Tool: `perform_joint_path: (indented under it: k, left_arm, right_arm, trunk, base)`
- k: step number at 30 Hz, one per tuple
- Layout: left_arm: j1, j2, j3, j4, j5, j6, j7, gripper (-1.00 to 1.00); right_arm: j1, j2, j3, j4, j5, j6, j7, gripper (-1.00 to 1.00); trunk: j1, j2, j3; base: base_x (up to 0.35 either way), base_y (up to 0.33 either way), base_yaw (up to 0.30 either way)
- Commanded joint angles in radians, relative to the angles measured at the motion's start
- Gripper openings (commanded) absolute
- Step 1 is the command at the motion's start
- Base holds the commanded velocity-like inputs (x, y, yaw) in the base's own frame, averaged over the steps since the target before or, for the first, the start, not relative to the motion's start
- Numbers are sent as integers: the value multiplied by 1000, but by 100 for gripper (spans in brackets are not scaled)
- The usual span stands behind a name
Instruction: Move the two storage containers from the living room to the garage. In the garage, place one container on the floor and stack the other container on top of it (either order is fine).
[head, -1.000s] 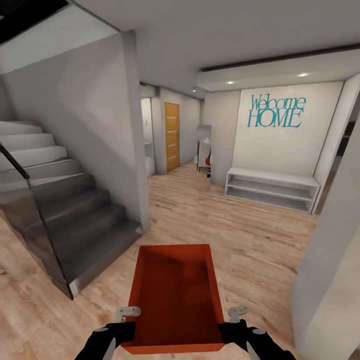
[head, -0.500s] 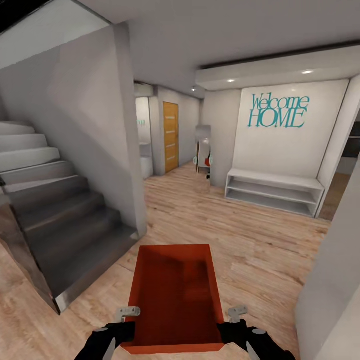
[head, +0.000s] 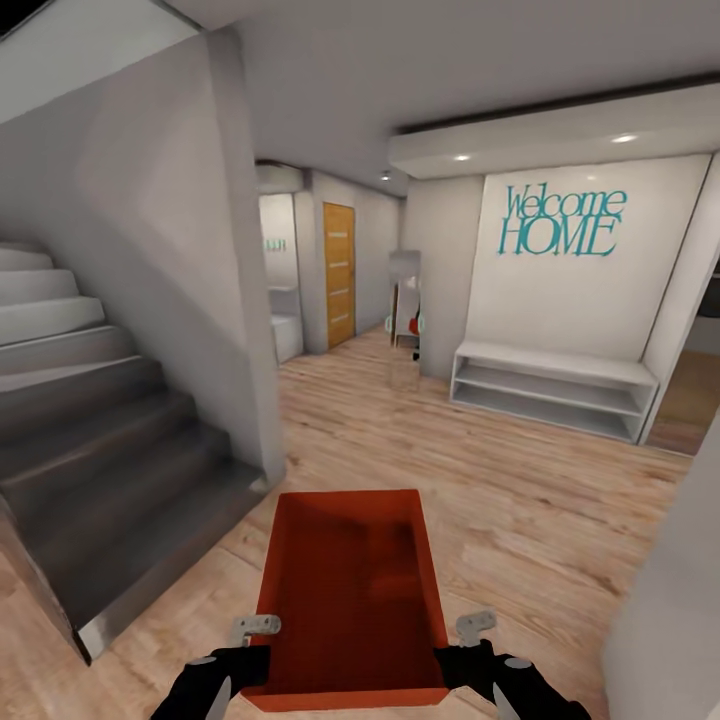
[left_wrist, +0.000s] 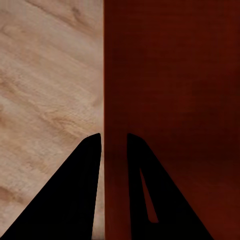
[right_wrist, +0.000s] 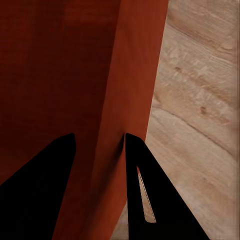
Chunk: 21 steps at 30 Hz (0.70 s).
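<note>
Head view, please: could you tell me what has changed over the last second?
The camera has moved: the staircase slides out to the left, the doorway beside the wooden door opens up, and the white shelf bench drifts right. The storage container stays put in view, the left claw and right claw still clamped on its side walls.

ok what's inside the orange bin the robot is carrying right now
Nothing visible: the storage container looks empty, with only its bare orange-red floor and inner walls showing. The left end effector and right end effector grip its side walls. The strip just inside its near wall is hidden.
</note>
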Motion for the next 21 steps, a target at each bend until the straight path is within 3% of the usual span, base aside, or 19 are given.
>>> perform_joint_path:
  k: [1,21]
  left_arm:
    - [-1,15,9,0,-28,6,20,-100]
    - [-1,15,9,0,-28,-5,20,-100]
  right_arm:
    - [0,-1,20,-5,-12,-15,80,-100]
    - [0,-1,20,-5,-12,-15,80,-100]
  trunk:
    - [1,-1,-2]
    - [1,-1,-2]
  base:
    - [325,-89,0]
    - [325,-89,0]
